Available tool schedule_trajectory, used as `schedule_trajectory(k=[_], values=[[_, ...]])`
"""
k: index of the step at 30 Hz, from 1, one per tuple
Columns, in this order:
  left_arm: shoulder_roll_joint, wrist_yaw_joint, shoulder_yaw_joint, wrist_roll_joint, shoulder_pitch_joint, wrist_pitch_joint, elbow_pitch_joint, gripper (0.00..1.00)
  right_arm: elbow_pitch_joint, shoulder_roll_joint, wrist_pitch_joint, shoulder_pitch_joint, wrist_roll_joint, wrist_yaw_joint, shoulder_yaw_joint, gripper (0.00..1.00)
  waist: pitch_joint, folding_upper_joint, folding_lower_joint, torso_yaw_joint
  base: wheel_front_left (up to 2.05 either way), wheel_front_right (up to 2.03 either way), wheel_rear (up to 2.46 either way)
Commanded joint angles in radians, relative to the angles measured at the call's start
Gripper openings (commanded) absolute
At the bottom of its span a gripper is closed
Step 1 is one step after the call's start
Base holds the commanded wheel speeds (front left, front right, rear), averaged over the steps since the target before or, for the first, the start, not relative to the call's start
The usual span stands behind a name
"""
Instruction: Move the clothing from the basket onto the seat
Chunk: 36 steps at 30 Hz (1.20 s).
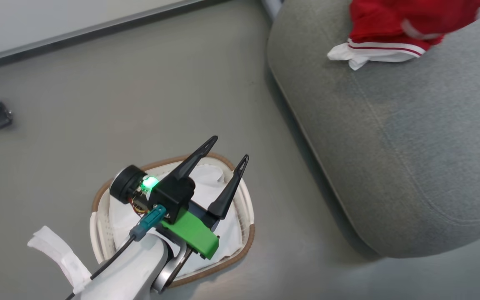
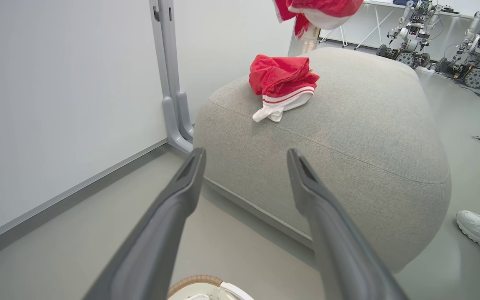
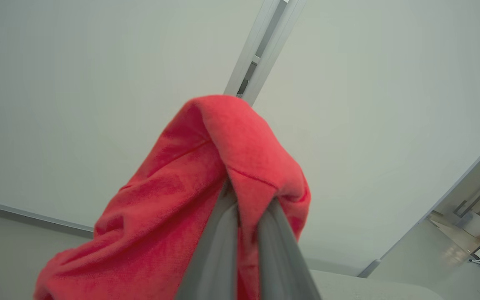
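Right wrist view: the right gripper (image 3: 248, 196) is clamped on a red cloth garment (image 3: 173, 200), held high at the top edge of the left wrist view, seemingly above the large grey fabric seat (image 1: 390, 146). 1 red, white-sleeved garment (image 1: 386, 25) already lies there, upper right of the head view. The carry step is in hand; next, lower the garment and let go beside that 1. The left gripper (image 1: 230, 147) hovers spread and empty, fingers angled up, over the small white perforated plastic basket (image 1: 246, 204) at lower left.

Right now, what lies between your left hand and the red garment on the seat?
Bare floor, then the grey fabric of the seat up to the red garment, seen in the left wrist view past the left hand.
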Motion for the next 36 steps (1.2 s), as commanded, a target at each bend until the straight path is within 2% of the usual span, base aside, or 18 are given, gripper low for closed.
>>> schedule_trajectory(k=[1,5,9,12,18,24,26,27,36], values=[[0.006,0.000,-0.002,0.014,-0.023,0.003,-0.008,1.00,0.024,-0.030,0.017,-0.043,0.029,-0.001,-0.024,0.00,0.075,-0.0001,0.0000,0.082,0.00,0.00,0.00],[0.012,0.007,0.000,0.025,-0.048,0.005,-0.028,1.00,0.095,-0.146,0.078,-0.149,0.034,-0.001,-0.068,0.00,0.133,-0.0001,0.0000,0.140,0.00,0.00,0.00],[0.026,0.021,0.008,0.040,-0.064,0.003,-0.055,1.00,0.185,-0.196,0.108,-0.196,0.045,-0.001,-0.149,0.00,0.183,-0.0001,0.0000,0.176,0.00,0.00,0.00],[0.030,0.024,0.010,0.050,-0.077,0.007,-0.080,1.00,0.255,-0.213,0.108,-0.175,0.017,-0.001,-0.192,0.00,0.216,-0.0001,0.0000,0.190,0.00,0.00,0.00],[0.043,0.029,-0.003,0.072,-0.093,0.024,-0.107,1.00,0.394,-0.158,0.063,-0.091,-0.015,-0.001,-0.243,0.00,0.264,-0.0001,0.0000,0.195,0.00,0.00,0.00],[0.059,0.032,-0.005,0.065,-0.085,0.037,-0.112,1.00,0.492,-0.047,0.008,-0.031,-0.053,-0.001,-0.250,0.00,0.276,-0.0001,0.0000,0.174,0.00,0.00,0.00],[0.059,0.034,-0.006,0.064,-0.080,0.036,-0.111,1.00,0.512,-0.028,-0.002,-0.028,-0.062,-0.001,-0.255,0.02,0.271,-0.0001,0.0000,0.165,0.00,0.00,0.00],[0.060,0.035,-0.007,0.061,-0.080,0.037,-0.112,1.00,0.519,-0.012,-0.010,-0.027,-0.065,-0.001,-0.259,1.00,0.268,-0.0001,0.0000,0.160,0.00,0.00,0.00],[0.064,0.041,0.000,0.045,-0.065,0.029,-0.107,1.00,0.479,0.061,-0.032,0.016,-0.065,-0.001,-0.246,1.00,0.215,-0.0001,0.0000,0.110,0.00,0.00,0.00]])
